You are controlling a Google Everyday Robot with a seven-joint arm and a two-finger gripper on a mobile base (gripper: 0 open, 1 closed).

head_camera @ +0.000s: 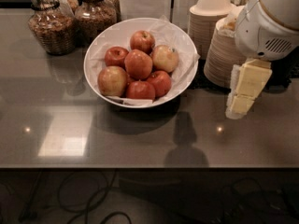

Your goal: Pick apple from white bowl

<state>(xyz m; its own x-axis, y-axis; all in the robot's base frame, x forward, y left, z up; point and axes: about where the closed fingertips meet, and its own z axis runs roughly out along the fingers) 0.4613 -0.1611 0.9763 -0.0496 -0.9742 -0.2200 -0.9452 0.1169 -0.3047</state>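
The white bowl (187, 45) is lined with white paper and stands at the back centre of the dark counter. It holds several apples. The large orange-red apple (138, 63) lies in the middle of the pile, with paler apples to its left (111, 80) and right (164, 58). My gripper (239, 107) hangs to the right of the bowl, well above the counter, pointing down and left. It is apart from the bowl and holds nothing that I can see. The white arm housing (271, 22) sits above it.
Two stacks of beige disposable bowls (210, 22) stand at the back right, the nearer one partly behind the arm. Two glass jars (52, 27) with brown contents stand at the back left. The counter's front edge (140, 167) runs across the lower frame, with cables on the floor below.
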